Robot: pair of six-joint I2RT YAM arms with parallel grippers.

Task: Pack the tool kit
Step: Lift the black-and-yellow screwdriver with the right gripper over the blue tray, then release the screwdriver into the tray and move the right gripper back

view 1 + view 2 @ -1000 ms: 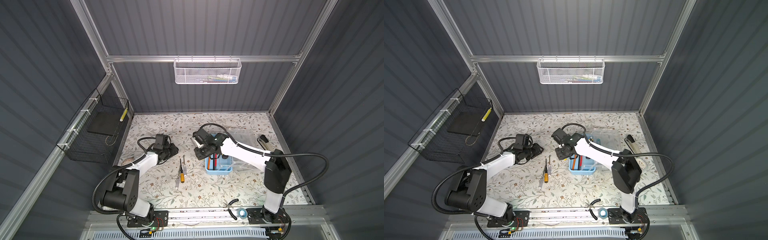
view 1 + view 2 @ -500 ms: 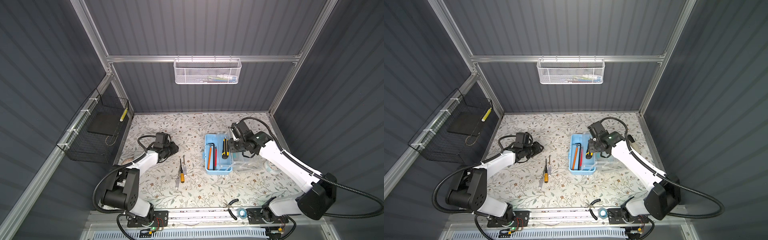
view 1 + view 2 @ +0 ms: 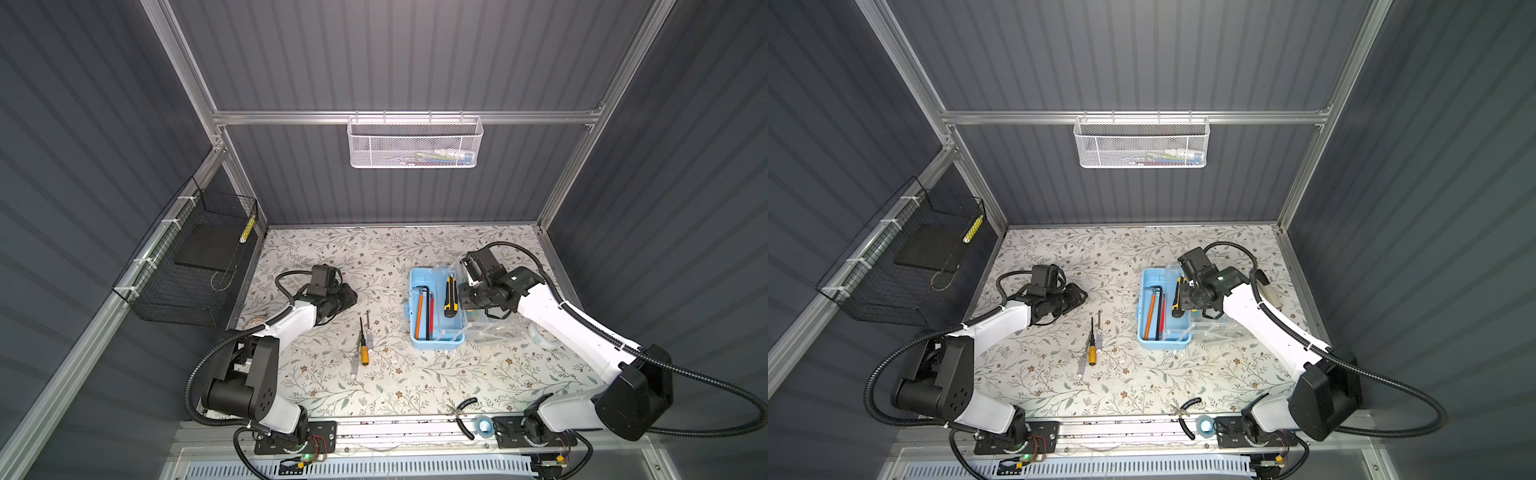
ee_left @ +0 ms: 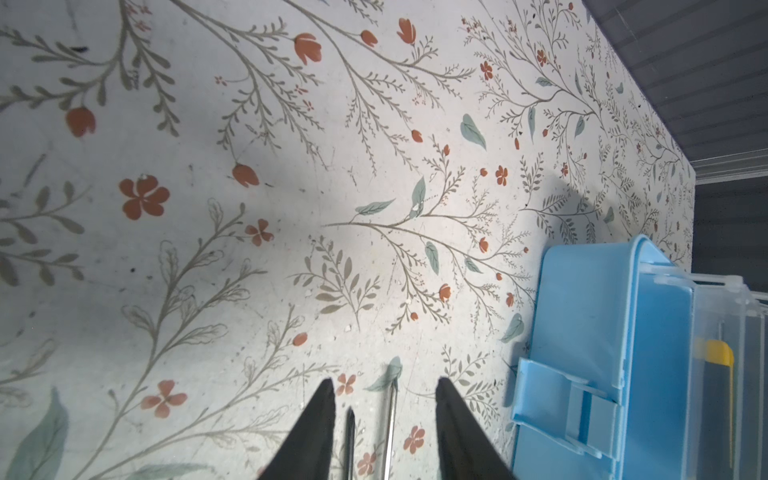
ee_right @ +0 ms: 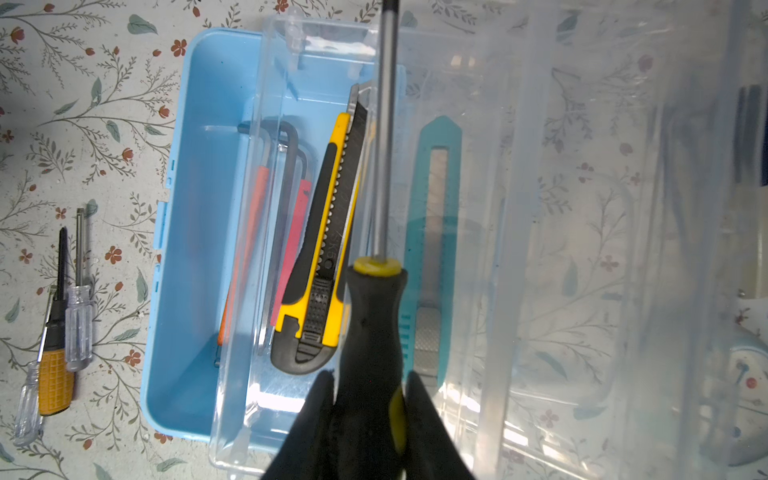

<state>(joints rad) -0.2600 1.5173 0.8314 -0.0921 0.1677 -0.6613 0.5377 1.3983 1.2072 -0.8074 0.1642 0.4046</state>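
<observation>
Right gripper (image 5: 369, 376) pinches black-yellow screwdriver (image 5: 374, 316) by its handle over right side of open light-blue tool box (image 3: 412, 307). Left gripper (image 4: 384, 386) spread, empty, left of loose screwdrivers (image 3: 363, 345).

You see the tool kit (image 3: 436, 343) right of centre on the table (image 3: 316, 386), loose screwdrivers (image 3: 364, 354) lying to its left.

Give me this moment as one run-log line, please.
left gripper: open, empty, near loose screwdrivers | right gripper: shut on black screwdriver over tool kit
</observation>
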